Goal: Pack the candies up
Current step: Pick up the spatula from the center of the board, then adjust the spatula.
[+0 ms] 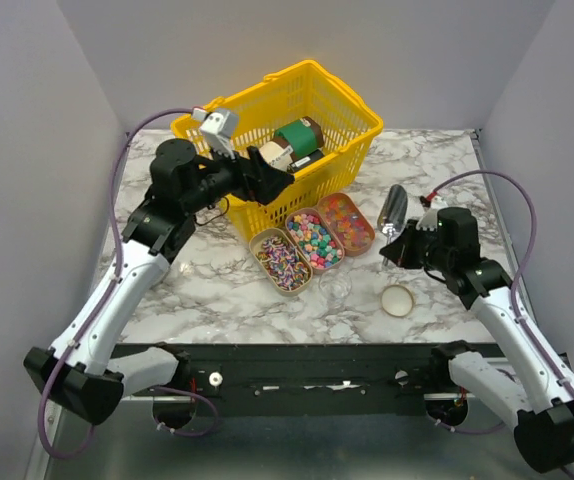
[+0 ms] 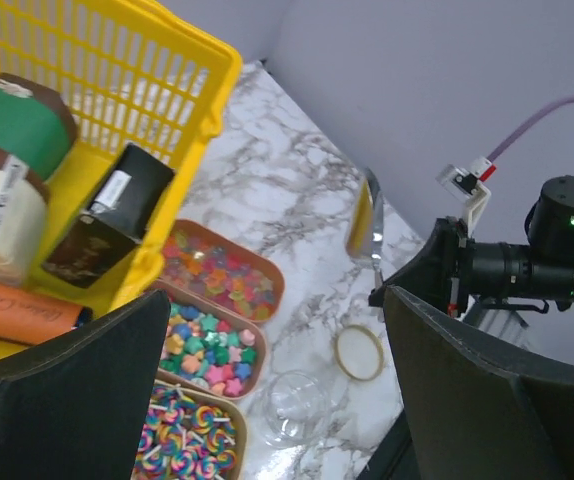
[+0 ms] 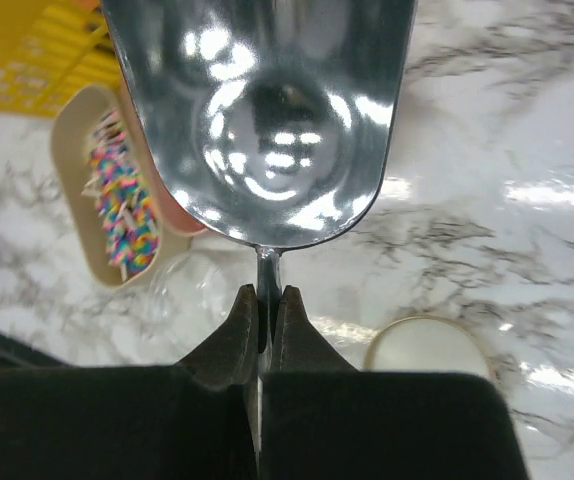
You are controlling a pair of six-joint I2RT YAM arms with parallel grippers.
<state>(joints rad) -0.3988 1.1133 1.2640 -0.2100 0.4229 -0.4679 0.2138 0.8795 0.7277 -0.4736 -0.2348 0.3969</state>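
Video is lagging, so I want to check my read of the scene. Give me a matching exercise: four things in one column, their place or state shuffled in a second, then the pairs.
1. metal scoop
2. left hand
3. round lid
4. striped candies

A. in the leftmost tray
B. open, up by the yellow basket
C. flat on the marble, right of the clear cup
D. pinched by its handle in the right hand

Pairs: 1-D, 2-B, 3-C, 4-A
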